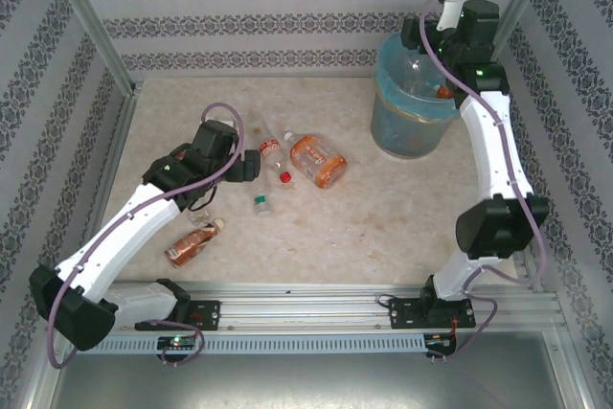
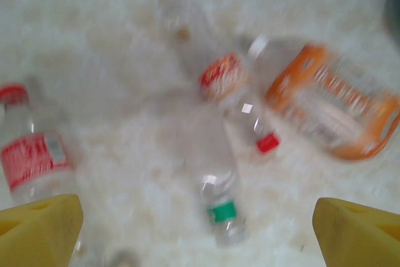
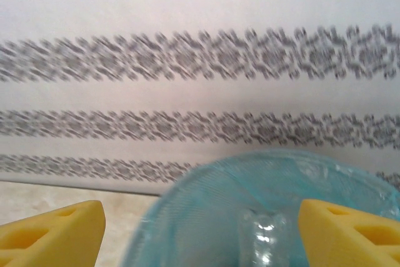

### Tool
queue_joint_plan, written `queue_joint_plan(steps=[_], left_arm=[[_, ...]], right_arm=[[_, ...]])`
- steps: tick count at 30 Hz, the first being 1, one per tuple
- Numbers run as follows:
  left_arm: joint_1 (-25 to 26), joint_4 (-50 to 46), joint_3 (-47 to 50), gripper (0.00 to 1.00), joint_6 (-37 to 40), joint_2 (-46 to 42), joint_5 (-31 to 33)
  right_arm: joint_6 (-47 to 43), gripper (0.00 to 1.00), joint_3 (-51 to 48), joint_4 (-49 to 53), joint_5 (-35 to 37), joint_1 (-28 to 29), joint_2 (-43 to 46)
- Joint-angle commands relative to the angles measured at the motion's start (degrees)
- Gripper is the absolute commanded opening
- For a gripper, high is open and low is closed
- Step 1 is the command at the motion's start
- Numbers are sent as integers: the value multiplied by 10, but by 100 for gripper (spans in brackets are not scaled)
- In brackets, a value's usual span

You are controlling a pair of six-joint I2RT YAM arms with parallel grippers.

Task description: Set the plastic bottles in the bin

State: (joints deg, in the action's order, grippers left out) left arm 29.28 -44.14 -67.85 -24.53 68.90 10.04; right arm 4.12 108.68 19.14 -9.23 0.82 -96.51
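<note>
**Item 1, bin**: round, lined with a light-blue bag, at the far right of the counter. Inside I can make out a clear bottle standing up near the middle. There is also something orange against the right-hand wall. Anything deeper is too murky for me to list.

**Item 2, right gripper**: over the bin, fingers apart. From its wrist camera I see the clear bottle's top below and between them, touching neither finger.

**Item 3, bottles loose on the counter, mid-left:**
- orange-labelled bottle, lying down, the widest of the group
- red-labelled bottle with a red cap, just beside it on the left
- green-labelled bottle, clear, lying near those two
- second red-labelled bottle, at the left edge of the left wrist view
- brown bottle, lying by the left arm, apart from the cluster

**Item 4, left gripper**: above the cluster, fingers wide apart, gripping nothing. Its wrist view is blurred.
</note>
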Motion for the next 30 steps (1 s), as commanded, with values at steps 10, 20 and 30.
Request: queue_joint_plan(steps=[10, 20, 30], left_arm=[[-17, 52, 55, 91, -108, 127, -156], [-21, 90, 35, 88, -97, 229, -98], [-45, 150, 5, 88, -88, 310, -118]], right_arm=[[-27, 81, -83, 12, 50, 122, 134], [-54, 79, -176, -14, 97, 287, 204], [-49, 79, -193, -24, 99, 352, 184]])
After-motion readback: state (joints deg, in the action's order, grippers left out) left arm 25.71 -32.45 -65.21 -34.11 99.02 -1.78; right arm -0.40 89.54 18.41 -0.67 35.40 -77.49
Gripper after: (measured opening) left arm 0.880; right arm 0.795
